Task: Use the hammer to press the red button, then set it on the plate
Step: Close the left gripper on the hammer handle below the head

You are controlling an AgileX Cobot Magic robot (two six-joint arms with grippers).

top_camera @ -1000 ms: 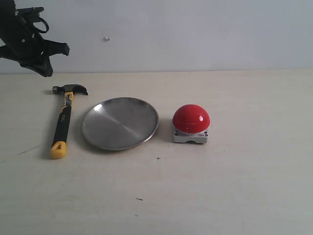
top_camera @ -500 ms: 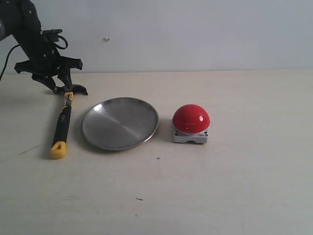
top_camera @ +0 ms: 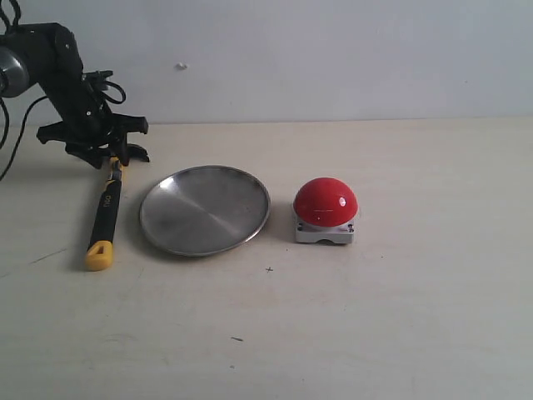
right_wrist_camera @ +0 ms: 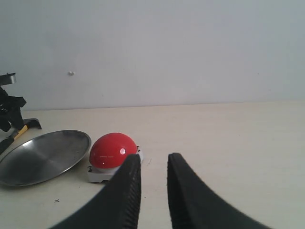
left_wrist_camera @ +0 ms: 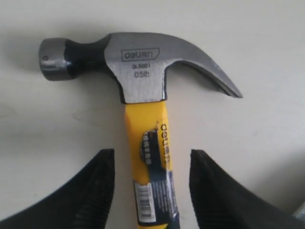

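Black left arm: bent down from the far left, left gripper (top_camera: 117, 157) over the hammer (top_camera: 106, 212) neck.
Left jaws: wide apart, straddling the yellow neck without touching it.
Hammer: flat on the table (top_camera: 375, 317), left of the plate (top_camera: 205, 210); head far, claw toward the plate, yellow end near.
Right gripper (right_wrist_camera: 153, 160): jaws narrowly apart, empty.

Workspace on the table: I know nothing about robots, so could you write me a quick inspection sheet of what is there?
Surface: pale table, a few tiny dark specks.
Job's things: hammer lying flat beside the plate; plate bare; red button on its other side, apart.
Clutter: nothing seen.
Grippers: left tool open, astride the hammer's yellow neck, not gripping; right tool narrowly open, empty.
Cables: black cable behind the left tool.
Surroundings: plain wall, one small mark.
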